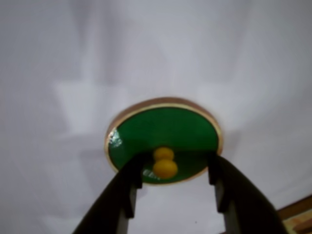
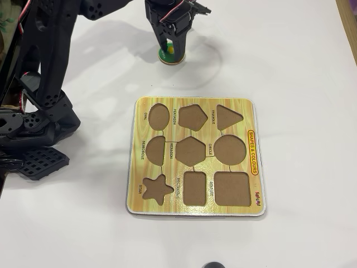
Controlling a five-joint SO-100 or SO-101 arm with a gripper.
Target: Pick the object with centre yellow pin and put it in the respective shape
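One green disc with a pale wood rim and a yellow knob lies flat on the white bench. It sits directly under the end effector, whose two dark fingers stand spread either side of the knob, not touching it. Farther off lies one yellow puzzle board with nine brown cut-outs, the round one labelled CIRCLE; its edge reads SHAPES & COLOURS.
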